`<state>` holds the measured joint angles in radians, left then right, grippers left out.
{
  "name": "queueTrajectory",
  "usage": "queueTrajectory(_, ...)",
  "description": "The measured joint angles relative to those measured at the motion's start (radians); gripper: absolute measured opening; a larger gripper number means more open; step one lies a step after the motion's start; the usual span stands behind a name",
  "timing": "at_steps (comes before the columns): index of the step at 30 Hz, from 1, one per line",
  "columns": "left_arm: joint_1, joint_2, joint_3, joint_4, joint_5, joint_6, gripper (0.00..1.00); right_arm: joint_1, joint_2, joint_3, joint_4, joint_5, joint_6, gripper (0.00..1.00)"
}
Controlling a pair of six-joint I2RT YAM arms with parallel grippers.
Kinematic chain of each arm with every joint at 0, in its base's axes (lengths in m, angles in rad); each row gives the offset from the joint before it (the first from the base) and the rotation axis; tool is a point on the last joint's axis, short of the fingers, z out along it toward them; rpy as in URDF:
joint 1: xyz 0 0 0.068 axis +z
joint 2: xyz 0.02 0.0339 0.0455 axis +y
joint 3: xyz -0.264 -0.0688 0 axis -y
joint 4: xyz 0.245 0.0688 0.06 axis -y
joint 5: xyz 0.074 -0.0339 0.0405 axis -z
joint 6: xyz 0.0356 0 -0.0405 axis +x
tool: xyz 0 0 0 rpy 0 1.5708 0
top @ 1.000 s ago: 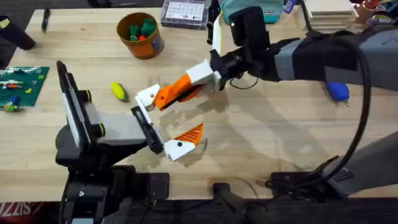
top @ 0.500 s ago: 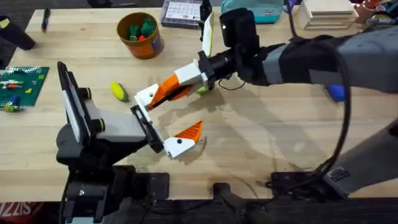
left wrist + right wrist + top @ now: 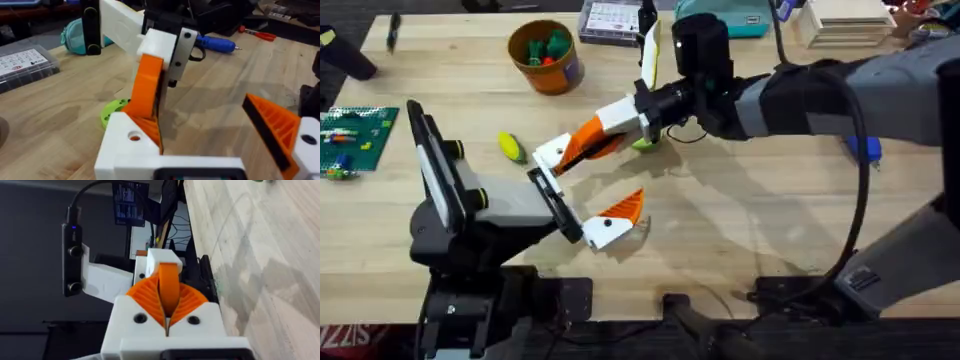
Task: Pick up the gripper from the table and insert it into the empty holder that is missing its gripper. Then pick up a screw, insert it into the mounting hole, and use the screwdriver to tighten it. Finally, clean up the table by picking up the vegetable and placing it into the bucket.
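- One step is underway: the right gripper (image 3: 582, 148), clamped on the orange gripper (image 3: 588, 140), presses it into the holder (image 3: 555, 153).
- Left gripper (image 3: 582, 192) stands wide.
- Screw, tightening and the vegetable (image 3: 510, 146) beside the holder remain.

This looks like a robotics lab or workshop bench. A pale wooden table (image 3: 760, 230) carries a clear parts box (image 3: 613, 20), a green toy-brick baseplate (image 3: 355, 140) and a blue screwdriver (image 3: 216, 44). A lit screen (image 3: 129, 202) and cables, probably computer gear, stand in the dim room behind.
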<state>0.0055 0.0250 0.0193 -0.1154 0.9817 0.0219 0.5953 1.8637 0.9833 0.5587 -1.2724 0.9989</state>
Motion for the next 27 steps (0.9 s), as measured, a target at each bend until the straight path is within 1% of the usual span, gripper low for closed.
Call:
queueTrajectory(8,0.000,0.000,0.000,0.000,0.000,0.000,0.997,0.000,0.000,0.000,0.002,-0.003,0.001,0.010)
queueTrajectory(9,0.000,0.000,0.000,0.000,0.000,0.001,0.996,0.000,0.000,0.000,0.001,-0.004,0.003,0.028)
queueTrajectory(11,0.000,-0.001,0.000,0.000,-0.002,0.005,0.997,0.000,0.002,0.000,-0.001,-0.003,0.004,0.101)
queueTrajectory(13,0.000,-0.001,0.000,0.000,-0.002,0.007,0.997,0.001,0.006,0.000,-0.003,-0.001,0.004,0.140)
queueTrajectory(14,-0.001,-0.001,0.000,0.000,0.009,0.012,0.997,0.004,0.006,0.000,-0.005,0.000,0.003,0.189)
queueTrajectory(15,-0.001,-0.001,0.000,0.000,0.013,0.014,0.997,0.006,0.007,0.000,-0.005,0.000,0.004,0.210)
queueTrajectory(17,-0.001,-0.004,0.000,0.000,0.015,0.025,0.996,0.008,0.011,-0.001,-0.009,0.000,0.003,0.341)
queueTrajectory(20,-0.001,-0.013,0.000,0.000,0.016,0.030,0.997,0.007,0.019,-0.003,-0.012,-0.004,0.003,0.452)
queueTrajectory(22,-0.001,-0.013,0.000,0.000,0.020,0.041,0.997,0.005,0.020,-0.005,-0.015,-0.005,0.003,0.591)
queueTrajectory(23,-0.002,-0.013,0.000,0.000,0.023,0.048,0.997,0.004,0.020,-0.007,-0.018,-0.007,0.003,0.715)
queueTrajectory(24,-0.002,-0.014,0.000,0.000,0.024,0.052,0.997,0.002,0.021,-0.011,-0.019,-0.010,0.000,0.869)
queueTrajectory(25,-0.002,-0.014,0.000,-0.001,0.038,0.053,0.997,-0.002,0.021,-0.011,-0.018,-0.009,-0.004,0.958)
queueTrajectory(26,-0.007,-0.014,0.000,-0.002,0.050,0.053,0.996,-0.004,0.021,-0.011,-0.014,-0.010,-0.005,0.984)
queueTrajectory(27,-0.012,-0.014,0.000,-0.003,0.060,0.053,0.996,-0.009,0.021,-0.011,-0.012,-0.015,-0.008,0.990)
